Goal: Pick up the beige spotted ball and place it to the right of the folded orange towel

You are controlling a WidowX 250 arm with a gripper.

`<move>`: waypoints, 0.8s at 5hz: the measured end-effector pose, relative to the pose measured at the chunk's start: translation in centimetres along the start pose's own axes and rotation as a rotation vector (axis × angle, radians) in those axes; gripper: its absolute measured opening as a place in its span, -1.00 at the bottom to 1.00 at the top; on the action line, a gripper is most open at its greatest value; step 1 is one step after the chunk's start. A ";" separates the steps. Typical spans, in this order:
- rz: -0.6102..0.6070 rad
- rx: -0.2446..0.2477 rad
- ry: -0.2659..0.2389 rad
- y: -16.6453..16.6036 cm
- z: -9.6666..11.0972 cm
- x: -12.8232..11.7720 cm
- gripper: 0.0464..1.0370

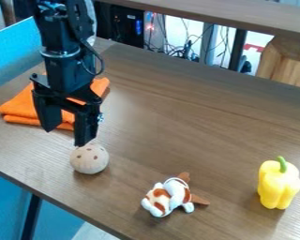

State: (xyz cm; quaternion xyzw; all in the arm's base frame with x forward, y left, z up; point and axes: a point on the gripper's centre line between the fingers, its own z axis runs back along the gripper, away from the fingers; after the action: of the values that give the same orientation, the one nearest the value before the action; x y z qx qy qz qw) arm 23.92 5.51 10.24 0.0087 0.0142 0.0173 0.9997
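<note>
Brown wooden table (177,122) beneath a wide-open, empty black tool (66,136) near a spotted ball (90,160).

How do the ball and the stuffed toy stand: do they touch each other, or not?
Apart. In the camera view, brown tabletop shows between the ball and the stuffed toy.

The black arm (67,52) is cut off above and hides part of the folded orange cloth (24,105). Whether the jaws touch the spotted ball (89,160) is unclear. The bench (177,126) runs out of view rightward; cables (187,47) beyond its far edge blur together.
</note>
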 end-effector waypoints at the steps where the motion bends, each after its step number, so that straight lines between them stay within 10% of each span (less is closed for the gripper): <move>1: -0.001 -0.003 0.018 -0.1 -0.6 -0.1 0.94; 4: -0.082 0.032 -0.017 0.8 -3.7 2.4 0.94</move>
State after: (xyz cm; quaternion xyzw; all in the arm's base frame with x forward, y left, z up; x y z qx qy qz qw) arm 26.19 6.44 6.51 0.0244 0.0062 -0.0238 0.9994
